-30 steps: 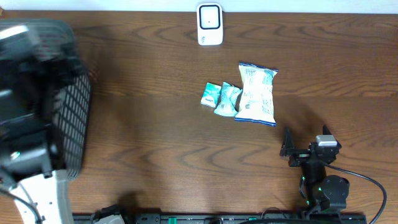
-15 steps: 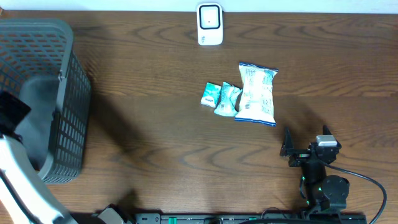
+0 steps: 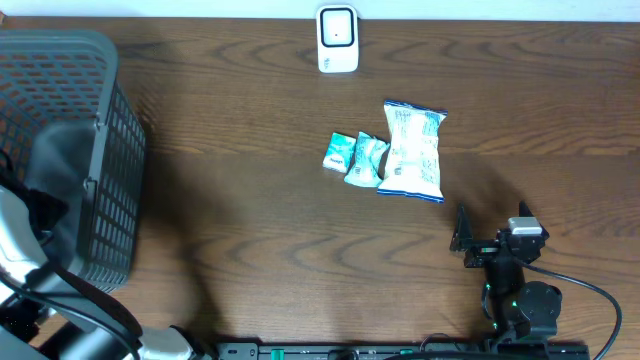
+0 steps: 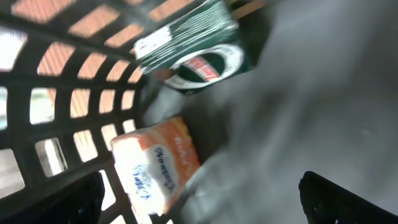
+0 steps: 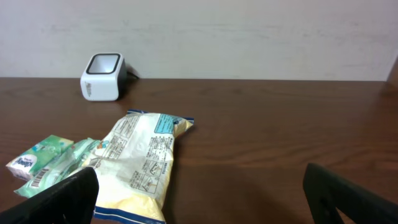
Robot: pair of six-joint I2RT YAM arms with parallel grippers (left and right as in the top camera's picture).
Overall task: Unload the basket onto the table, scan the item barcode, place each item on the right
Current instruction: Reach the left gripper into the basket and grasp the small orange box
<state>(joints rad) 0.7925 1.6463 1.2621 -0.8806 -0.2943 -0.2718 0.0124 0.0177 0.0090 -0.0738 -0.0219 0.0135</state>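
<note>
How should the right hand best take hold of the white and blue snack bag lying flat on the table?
Probably by its near sealed end. The snack bag lies flat, lengthwise toward the open right hand, and that thin end can be pinched. Come from the near right side: two small packets lie against its left edge.

A mock shop checkout in a robot lab: a white barcode scanner stands on a dark wood-grain surface before a plain pale wall. A grey plastic shopping basket holds packaged goods, among them an orange-and-white pack. A snack bag and teal packets lie loose, with a robot arm at the near edge.
</note>
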